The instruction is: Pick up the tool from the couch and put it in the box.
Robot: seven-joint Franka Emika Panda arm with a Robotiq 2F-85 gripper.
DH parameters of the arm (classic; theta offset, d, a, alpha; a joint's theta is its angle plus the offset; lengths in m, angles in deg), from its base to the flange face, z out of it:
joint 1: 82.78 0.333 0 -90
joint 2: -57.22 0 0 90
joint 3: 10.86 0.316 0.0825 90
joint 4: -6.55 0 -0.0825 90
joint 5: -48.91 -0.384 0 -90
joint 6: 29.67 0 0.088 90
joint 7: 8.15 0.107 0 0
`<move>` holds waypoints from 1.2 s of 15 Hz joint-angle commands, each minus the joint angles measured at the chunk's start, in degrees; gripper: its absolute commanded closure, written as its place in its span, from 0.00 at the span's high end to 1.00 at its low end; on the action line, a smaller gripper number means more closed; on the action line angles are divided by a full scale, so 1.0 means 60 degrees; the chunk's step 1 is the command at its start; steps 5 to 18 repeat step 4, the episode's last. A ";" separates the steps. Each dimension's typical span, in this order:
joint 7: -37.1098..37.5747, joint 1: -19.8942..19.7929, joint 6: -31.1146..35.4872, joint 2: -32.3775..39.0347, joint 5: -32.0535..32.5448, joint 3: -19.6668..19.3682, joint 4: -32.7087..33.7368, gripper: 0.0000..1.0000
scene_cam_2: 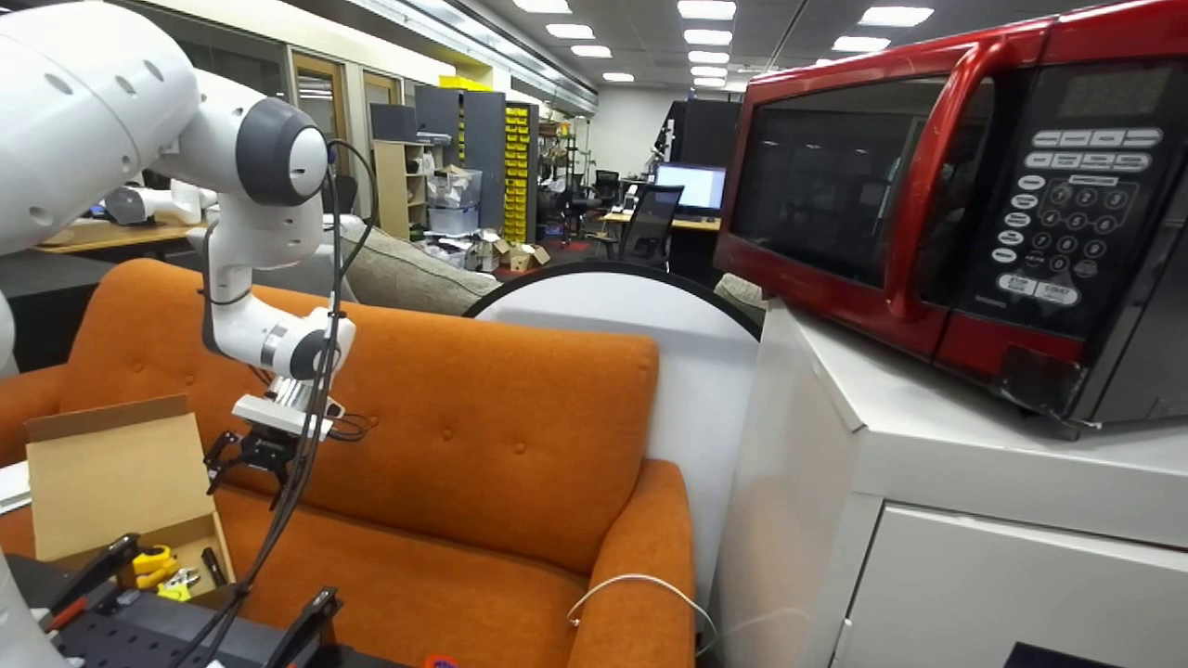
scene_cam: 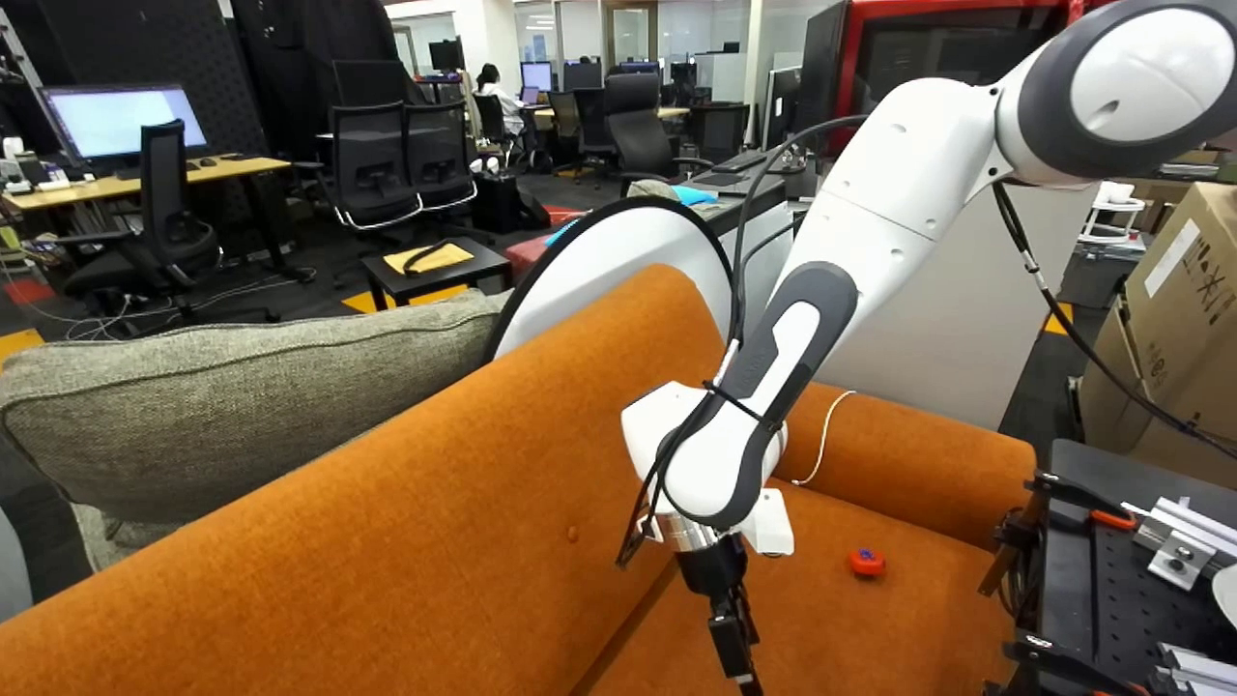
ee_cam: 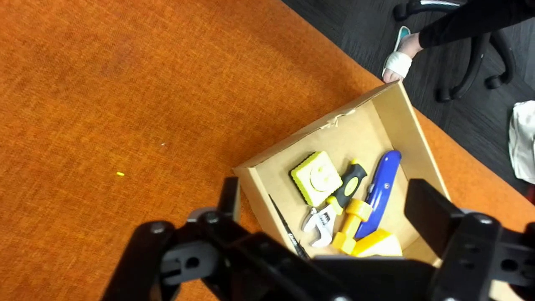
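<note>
My gripper is open and empty above the open cardboard box in the wrist view. In an exterior view the gripper hangs beside the box's raised lid. In the box lies a small wrench with a black and yellow handle; it fits the tool, but I cannot be sure. Around it lie a blue cutter, a yellow square piece, a yellow bolt and a thin black tool. The orange couch shows no other tool; it also appears in both exterior views.
A tiny yellow bit lies on the couch seat. A small red piece sits near the seat's front. A white cable hangs over the armrest. A black table with clamps borders the couch. A person's foot is beyond the box.
</note>
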State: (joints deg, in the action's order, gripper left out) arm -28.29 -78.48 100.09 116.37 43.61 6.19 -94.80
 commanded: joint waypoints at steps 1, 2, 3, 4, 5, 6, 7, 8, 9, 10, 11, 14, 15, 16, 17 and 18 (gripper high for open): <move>0.0058 0.0140 -0.0033 0.0032 0.0013 0.0023 0.0076 1.00; 0.0104 0.0248 -0.0027 0.0034 0.0023 0.0029 0.0086 1.00; 0.0112 0.0278 -0.0026 0.0034 0.0028 0.0020 0.0091 1.00; 0.0114 0.0278 -0.0025 0.0035 0.0031 0.0003 0.0096 1.00; 0.0114 0.0278 -0.0025 0.0035 0.0031 0.0003 0.0096 1.00; 0.0114 0.0278 -0.0025 0.0035 0.0031 0.0003 0.0096 1.00; 0.0114 0.0278 -0.0025 0.0035 0.0031 0.0003 0.0096 1.00; 0.0114 0.0278 -0.0025 0.0035 0.0031 0.0003 0.0096 1.00; 0.0114 0.0278 -0.0025 0.0035 0.0031 0.0003 0.0096 1.00; 0.0114 0.0278 -0.0025 0.0035 0.0031 0.0003 0.0096 1.00; 0.0114 0.0278 -0.0025 0.0035 0.0031 0.0003 0.0096 1.00; 0.0114 0.0278 -0.0025 0.0035 0.0031 0.0003 0.0096 1.00; 0.0114 0.0278 -0.0025 0.0035 0.0031 0.0003 0.0096 1.00; 0.0114 0.0278 -0.0025 0.0035 0.0031 0.0003 0.0096 1.00; 0.0114 0.0278 -0.0025 0.0035 0.0031 0.0003 0.0096 1.00; 0.0114 0.0278 -0.0025 0.0035 0.0031 0.0003 0.0096 1.00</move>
